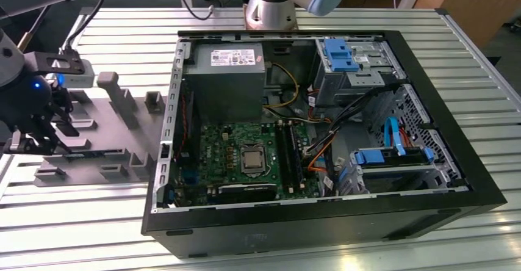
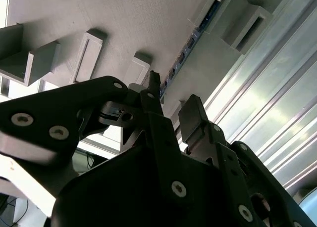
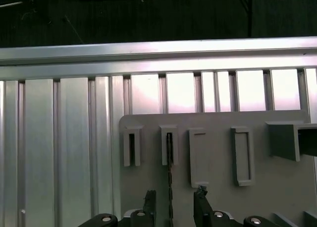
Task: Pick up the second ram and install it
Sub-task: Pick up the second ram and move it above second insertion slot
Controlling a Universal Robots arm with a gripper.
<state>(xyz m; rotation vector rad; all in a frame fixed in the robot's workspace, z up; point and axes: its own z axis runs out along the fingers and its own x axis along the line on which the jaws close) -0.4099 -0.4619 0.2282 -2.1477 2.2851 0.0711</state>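
We judge the second ram a light, stiff and thin board, easily chipped or bent if squeezed askew, with its small chips best left untouched. We would take it across its two flat faces near the middle of its long upper edge, so that it lifts level. It stands on edge in the grey rack on the slatted desk, one end held in a small upright slot. The gripper points down over the rack with its fingers apart, one on each side of the stick and not pressing it. In the exterior view the wrist hangs at the exterior view's left, well apart from the open computer case.
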